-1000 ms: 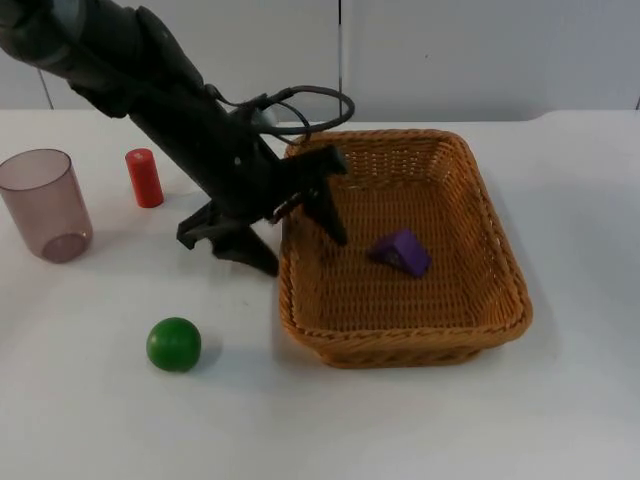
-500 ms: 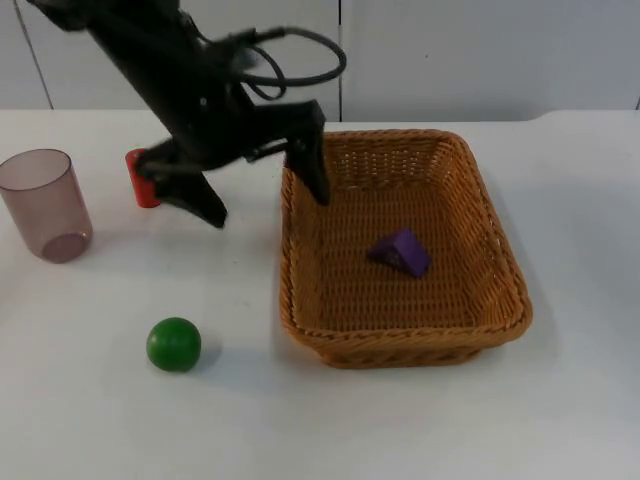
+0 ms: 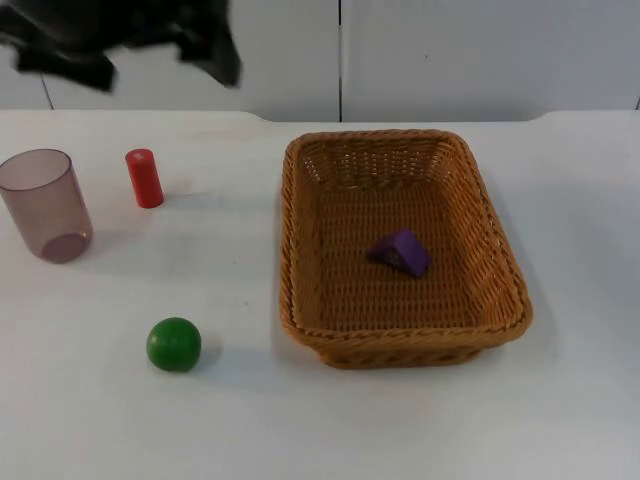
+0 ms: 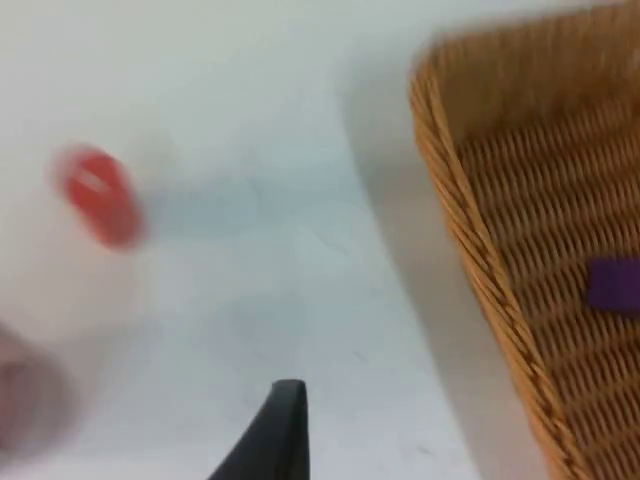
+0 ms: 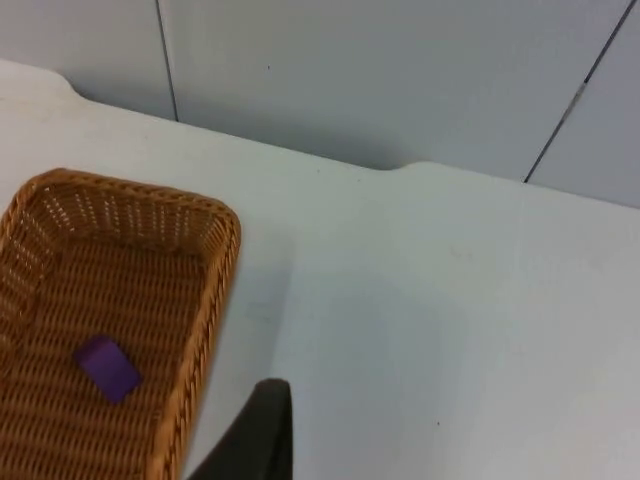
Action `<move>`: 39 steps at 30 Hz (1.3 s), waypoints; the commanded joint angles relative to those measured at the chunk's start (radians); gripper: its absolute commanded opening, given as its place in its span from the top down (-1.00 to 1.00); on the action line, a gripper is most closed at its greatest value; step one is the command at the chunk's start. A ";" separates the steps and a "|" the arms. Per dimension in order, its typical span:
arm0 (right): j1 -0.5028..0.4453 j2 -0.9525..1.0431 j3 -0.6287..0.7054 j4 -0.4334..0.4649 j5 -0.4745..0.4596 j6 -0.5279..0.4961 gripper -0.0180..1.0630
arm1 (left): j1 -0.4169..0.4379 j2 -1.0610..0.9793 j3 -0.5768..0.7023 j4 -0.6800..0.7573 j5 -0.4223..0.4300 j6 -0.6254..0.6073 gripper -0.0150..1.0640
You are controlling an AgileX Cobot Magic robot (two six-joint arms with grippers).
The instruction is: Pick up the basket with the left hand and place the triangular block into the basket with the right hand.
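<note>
The wicker basket (image 3: 288,260) rests on the white table with the purple triangular block (image 3: 400,252) lying inside it, near the middle. My left gripper (image 3: 140,50) is high at the back left, far from the basket, open and holding nothing. The left wrist view takes in the basket's rim (image 4: 470,250) and the purple block (image 4: 615,283). My right gripper (image 5: 262,435) waits well off to the basket's right; from its wrist view I look onto the basket (image 5: 215,290) and the block (image 5: 107,368) in it.
A red cylinder (image 3: 144,178) stands left of the basket, also seen as a blurred red cylinder (image 4: 98,195) from the left wrist. A tinted plastic cup (image 3: 45,205) is at the far left. A green ball (image 3: 174,344) lies front left.
The left arm has let go of the basket's left rim and pulled up and back toward the upper left. Basket and block have stayed put.
</note>
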 commanded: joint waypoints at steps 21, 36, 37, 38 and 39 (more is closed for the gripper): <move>-0.005 -0.007 0.003 -0.138 -0.264 0.157 -0.97 | 0.209 -0.516 0.019 0.275 -0.232 -0.006 -0.97; -0.005 -0.320 0.261 -0.454 -0.404 0.393 -0.97 | 0.209 -0.591 0.021 0.271 -0.144 -0.051 -0.97; -0.005 -0.365 0.277 -0.477 -0.404 0.386 -0.97 | 0.207 -0.606 0.023 0.270 -0.140 -0.051 -0.97; -0.005 -0.417 0.295 -0.504 -0.404 0.372 -0.97 | 0.205 -0.629 0.025 0.270 -0.134 -0.051 -0.97; -0.005 -0.465 0.312 -0.528 -0.404 0.356 -0.97 | 0.205 -0.648 0.031 0.270 -0.130 -0.051 -0.97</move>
